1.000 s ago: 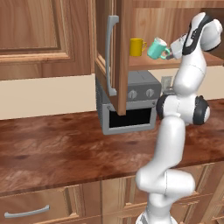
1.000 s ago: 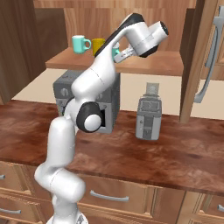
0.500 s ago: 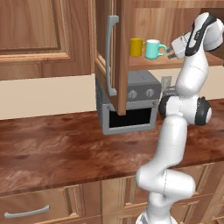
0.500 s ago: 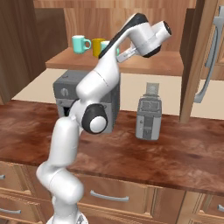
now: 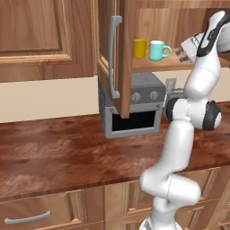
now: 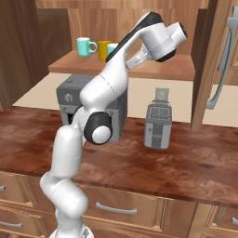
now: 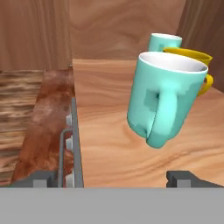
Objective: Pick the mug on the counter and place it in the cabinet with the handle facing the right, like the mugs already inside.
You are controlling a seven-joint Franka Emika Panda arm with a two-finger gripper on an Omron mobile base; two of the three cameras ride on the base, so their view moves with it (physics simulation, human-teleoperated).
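Note:
The teal mug [image 5: 157, 50] stands upright on the cabinet shelf [image 7: 109, 118], right beside the yellow mug [image 5: 140, 48]. Its loop handle points right, toward my hand. In the hand view the teal mug [image 7: 166, 98] is close ahead with its handle facing me; the yellow mug [image 7: 192, 59] is behind it. My gripper [image 5: 180, 52] hangs a short way right of the mug, open and holding nothing, and its fingertips [image 7: 183, 177] are spread wide. From the right, my arm partly hides the mug [image 6: 113, 50]. The counter [image 5: 54, 152] lies below.
A second teal mug [image 6: 84, 46] stands farther left on the shelf. The open cabinet door [image 5: 128, 54] with its grey bar handle [image 5: 113, 58] juts out left of the mugs. Below are a grey toaster oven [image 5: 134, 105] and a toaster [image 6: 158, 124]. Another open door [image 6: 209, 60] stands at right.
The gripper has let go of the teal mug and drawn back to the right. The mug now stands alone on the shelf beside the yellow mug.

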